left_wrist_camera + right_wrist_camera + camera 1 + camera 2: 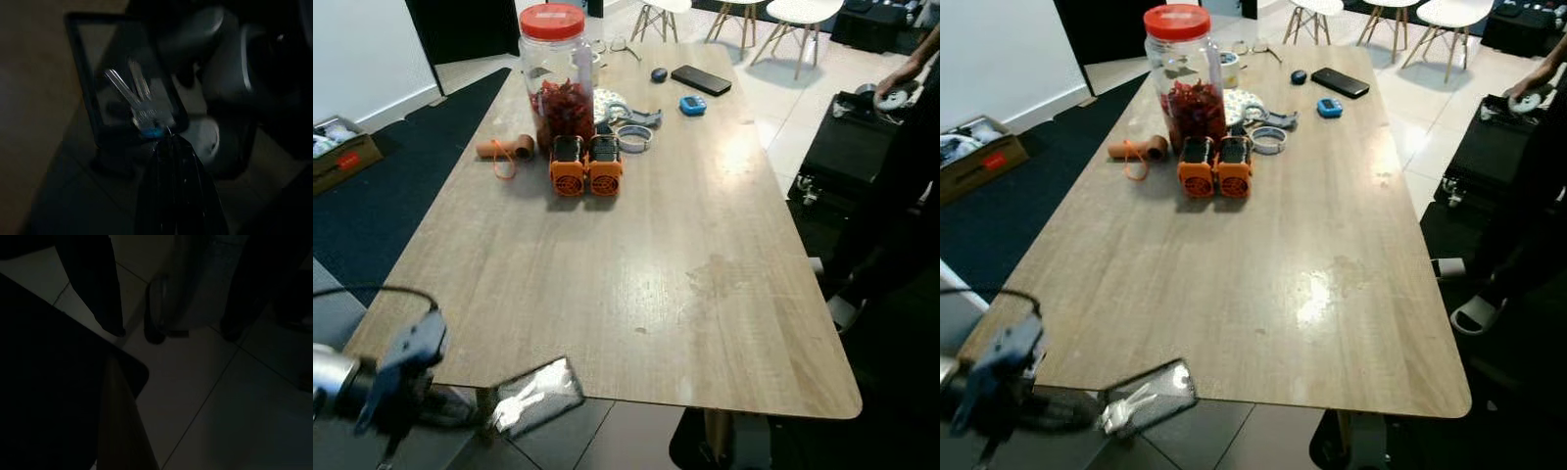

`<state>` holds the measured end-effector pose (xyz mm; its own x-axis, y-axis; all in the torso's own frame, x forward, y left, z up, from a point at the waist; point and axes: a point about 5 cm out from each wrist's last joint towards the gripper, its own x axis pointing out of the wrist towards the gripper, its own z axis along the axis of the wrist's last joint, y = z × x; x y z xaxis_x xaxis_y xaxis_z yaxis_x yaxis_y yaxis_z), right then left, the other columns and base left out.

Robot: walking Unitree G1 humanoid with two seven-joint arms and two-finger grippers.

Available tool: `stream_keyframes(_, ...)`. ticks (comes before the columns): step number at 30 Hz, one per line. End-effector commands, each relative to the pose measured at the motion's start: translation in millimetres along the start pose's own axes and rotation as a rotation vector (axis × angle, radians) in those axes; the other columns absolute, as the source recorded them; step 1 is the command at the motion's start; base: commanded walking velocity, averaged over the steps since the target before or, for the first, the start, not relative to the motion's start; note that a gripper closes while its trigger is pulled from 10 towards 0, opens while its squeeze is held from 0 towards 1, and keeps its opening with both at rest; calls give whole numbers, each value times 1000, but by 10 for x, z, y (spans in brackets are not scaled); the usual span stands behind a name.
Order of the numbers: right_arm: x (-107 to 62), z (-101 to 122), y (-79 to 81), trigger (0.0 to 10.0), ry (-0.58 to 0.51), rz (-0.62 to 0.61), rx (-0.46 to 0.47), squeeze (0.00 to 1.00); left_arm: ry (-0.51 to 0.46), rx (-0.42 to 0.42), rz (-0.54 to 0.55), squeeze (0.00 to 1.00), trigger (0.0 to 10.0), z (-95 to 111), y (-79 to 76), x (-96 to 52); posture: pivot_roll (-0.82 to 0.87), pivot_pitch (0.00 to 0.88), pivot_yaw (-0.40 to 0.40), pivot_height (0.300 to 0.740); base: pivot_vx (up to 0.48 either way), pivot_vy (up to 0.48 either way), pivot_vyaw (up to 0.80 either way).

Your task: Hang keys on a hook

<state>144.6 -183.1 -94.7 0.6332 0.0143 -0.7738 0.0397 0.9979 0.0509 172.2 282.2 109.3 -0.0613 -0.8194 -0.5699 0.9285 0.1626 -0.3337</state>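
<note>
The left gripper point(396, 377) sat in the lower left corner of the left eye view, down past the near edge of the wooden table point(636, 255). In the left wrist view its black fingers point(176, 191) were squeezed together on the keys point(139, 100). The silver keys stuck out from the fingertips, up toward the middle of that dark picture, with a small blue bit where they met the fingers. Behind the keys was a dark flat thing with a frame point(93, 73). The same flat shiny thing point(536, 394) showed low in the left eye view, just under the table's near edge and a little to the right of the gripper.

The right gripper's fingers point(95, 289) showed as two dark shapes near the top of the right wrist view. They stood well apart, with nothing between them. Pale floor tiles point(205, 401) lay below.

At the far end of the table, near the top of the left eye view, stood a big jar with a red lid point(555, 73). Two orange things point(585, 164) sat just in front of it. A black phone point(701, 79) lay farther back. A person's hand point(899, 80) showed at the upper right edge.
</note>
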Motion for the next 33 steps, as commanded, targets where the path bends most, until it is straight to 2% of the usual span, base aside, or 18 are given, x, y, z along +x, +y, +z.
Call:
stream_keyframes(1,-14,-46,0,10000,17,5,-2,0,142,-36,-16,0,0,-194,-56,-61,93,28,-16,740,0,0,0)
stream_keyframes(2,-15,-46,-6,10000,17,4,-2,0,198,-51,-24,0,0,-300,-80,-61,91,28,-16,740,0,0,0)
stream_keyframes(3,-15,-46,-6,10000,17,4,-2,0,198,-51,-24,0,0,-300,-80,-61,91,28,-16,740,0,0,0)
stream_keyframes(5,-17,-46,-17,10000,17,2,-3,0,299,-79,-46,0,0,-508,-143,-64,90,27,-17,740,0,0,0)
stream_keyframes(10,-17,-42,-27,10000,17,0,-5,0,318,-119,-31,0,0,-710,-190,-10,91,24,-18,740,0,0,0)
stream_keyframes(11,-16,-40,-27,10000,17,0,-6,0,303,-113,6,0,0,-807,-187,59,91,24,-18,740,0,0,0)
stream_keyframes(16,-12,-34,-19,10000,16,3,-7,0,295,-96,80,0,0,-982,-164,197,94,23,-19,740,0,0,0)
stream_keyframes(18,-7,-26,-5,10000,15,5,-5,0,288,-90,165,0,0,-1099,-138,331,93,21,-18,740,0,0,0)
stream_keyframes(20,-5,-23,1,10000,14,6,-5,0,283,-110,208,0,0,-1155,-129,396,90,21,-17,740,0,0,0)
stream_keyframes(21,-4,-22,6,10000,14,6,-3,0,307,-118,254,0,0,-1242,-135,482,90,21,-16,740,0,0,0)
stream_keyframes(23,-3,-21,9,10000,13,7,-3,0,332,-136,284,0,0,-1317,-148,544,89,20,-16,740,0,0,0)
stream_keyframes(25,-6,-30,10,10000,16,6,-3,0,400,-152,379,0,0,-1470,-169,647,89,19,-18,740,0,0,0)
stream_keyframes(27,-9,-40,10,10000,20,7,-3,0,417,-184,491,0,0,-1553,-157,694,87,17,-19,740,0,0,0)
stream_keyframes(28,-9,-40,10,10000,20,7,-3,0,417,-184,491,0,0,-1553,-157,694,87,17,-19,740,0,0,0)
stream_keyframes(29,-14,-57,6,10000,26,6,-4,0,407,-239,595,0,0,-1605,-144,726,84,15,-19,740,0,0,0)
stream_keyframes(31,-19,-71,0,10000,31,5,-5,0,395,-317,715,0,0,-1668,-135,795,84,13,-19,740,0,0,0)
stream_keyframes(32,-19,-71,0,10000,31,5,-5,0,395,-317,715,0,0,-1668,-135,795,84,13,-19,740,0,0,0)
stream_keyframes(33,-20,-73,0,10000,32,5,-4,0,400,-343,778,0,0,-1691,-121,821,84,10,-20,740,0,0,0)
